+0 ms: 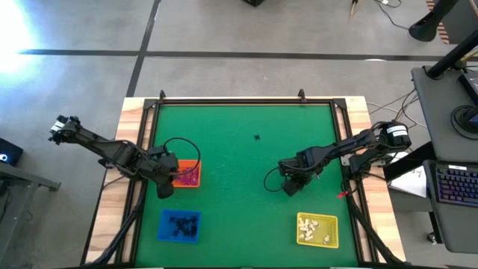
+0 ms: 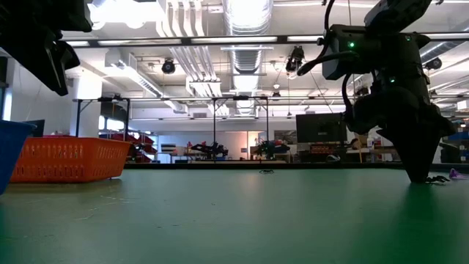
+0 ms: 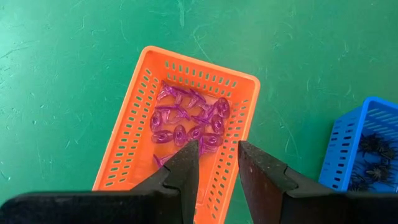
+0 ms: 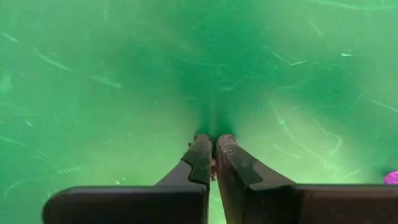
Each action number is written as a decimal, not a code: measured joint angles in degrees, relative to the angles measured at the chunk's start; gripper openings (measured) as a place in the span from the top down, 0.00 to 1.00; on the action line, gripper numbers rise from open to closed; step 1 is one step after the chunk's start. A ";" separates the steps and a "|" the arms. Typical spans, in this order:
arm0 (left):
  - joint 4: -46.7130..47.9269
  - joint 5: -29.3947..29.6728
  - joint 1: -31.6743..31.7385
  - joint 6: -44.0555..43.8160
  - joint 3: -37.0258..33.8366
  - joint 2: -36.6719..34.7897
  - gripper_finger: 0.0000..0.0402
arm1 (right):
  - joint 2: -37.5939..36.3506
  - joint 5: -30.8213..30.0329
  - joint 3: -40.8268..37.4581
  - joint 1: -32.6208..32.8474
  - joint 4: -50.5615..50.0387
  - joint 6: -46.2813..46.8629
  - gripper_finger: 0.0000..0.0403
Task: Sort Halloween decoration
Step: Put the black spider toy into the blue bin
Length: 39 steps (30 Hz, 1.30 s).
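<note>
Reaching in from the left edge of the high view, the dark left arm bent at the elbow, its left gripper [image 3: 217, 163] hanging above the orange slotted plastic tray [image 1: 196, 181] at left centre, fingers [image 3: 186, 168] parted with a clear gap and nothing between them. Inside that tray, a cluster of tiny pinkish-purple translucent trinkets [image 3: 189, 121]. Just below it in the high view, a blue slotted plastic tray [image 1: 163, 232] with tiny black trinkets [image 1: 181, 223] inside. Reaching in from the right edge, the dark right arm stretched low toward centre right, its right gripper [image 4: 214, 149] pointing down with tips pressed to the green felt-like table mat [image 1: 239, 157], fingers clenched together; cannot tell whether anything is pinched between them. In the low view, a small black spidery trinket [image 2: 438, 178] lying on the mat just beside those tips, and a pinkish-purple trinket [image 2: 457, 174] near the right edge. Lower right of the high view, a yellow plastic tray [image 1: 333, 237] holding tiny white trinkets [image 1: 312, 228]. Upper centre, one lone black trinket [image 1: 258, 137] on bare mat, well apart from both arms. Wide open green between the two arms and across the upper half, bounded by a black frame rail [image 1: 231, 99] with pale wooden margins [image 1: 112, 217] outside it.
</note>
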<state>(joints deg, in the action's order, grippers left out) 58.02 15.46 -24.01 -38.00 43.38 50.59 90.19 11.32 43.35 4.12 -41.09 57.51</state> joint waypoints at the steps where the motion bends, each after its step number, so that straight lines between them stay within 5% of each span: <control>1: 0.00 0.00 0.00 0.00 0.00 0.00 0.77 | -0.12 -0.08 -0.02 0.00 -0.06 0.18 0.98; 21: 0.04 0.00 0.00 0.00 0.00 0.02 0.77 | -17.19 -2.76 1.14 -0.04 0.85 6.64 0.98; 25: 0.04 0.00 0.00 -0.02 0.00 0.02 0.77 | -16.99 -2.72 1.15 -0.02 10.82 8.44 0.98; 33: 0.92 0.09 0.02 0.00 0.00 -0.52 0.77 | -9.64 -3.99 1.34 1.44 46.32 10.04 0.98; 39: 1.32 3.28 0.01 -0.01 0.00 -0.92 0.77 | 0.34 -3.94 10.06 3.44 47.59 7.67 0.98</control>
<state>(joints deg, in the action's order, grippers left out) 59.34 18.74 -24.00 -38.01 43.38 49.67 90.53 7.38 53.40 7.56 6.50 65.19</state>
